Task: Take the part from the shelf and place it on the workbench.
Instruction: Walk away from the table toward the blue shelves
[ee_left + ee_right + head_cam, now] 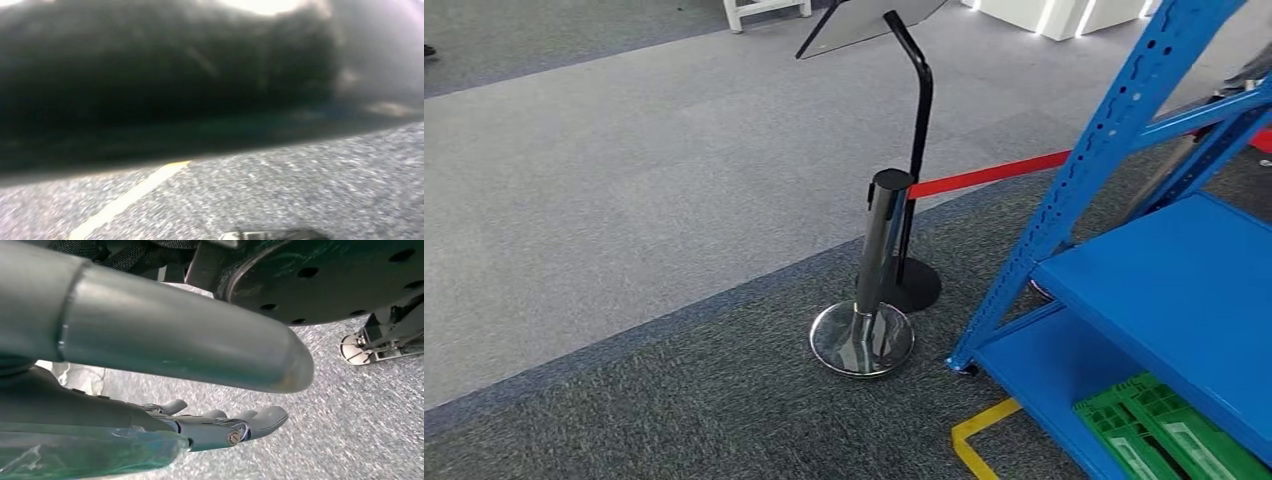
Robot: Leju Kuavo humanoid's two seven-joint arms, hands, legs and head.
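Grey carpet (624, 200) fills the room; the blue shelf (1164, 280) stands at the robot's right, nearer its right arm, a green crate (1159, 435) low on it; no part can be made out. Right hand (220, 427) hangs with fingers extended, holding nothing; the left hand's state cannot be told.

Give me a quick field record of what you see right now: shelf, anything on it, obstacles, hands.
shelf: blue shelf at right of head view
on shelf: green crate on the lower level
obstacles: chrome post with red belt, black stand behind it
floor: yellow line by the shelf corner
right hand: fingers extended, holding nothing
left hand: not visible
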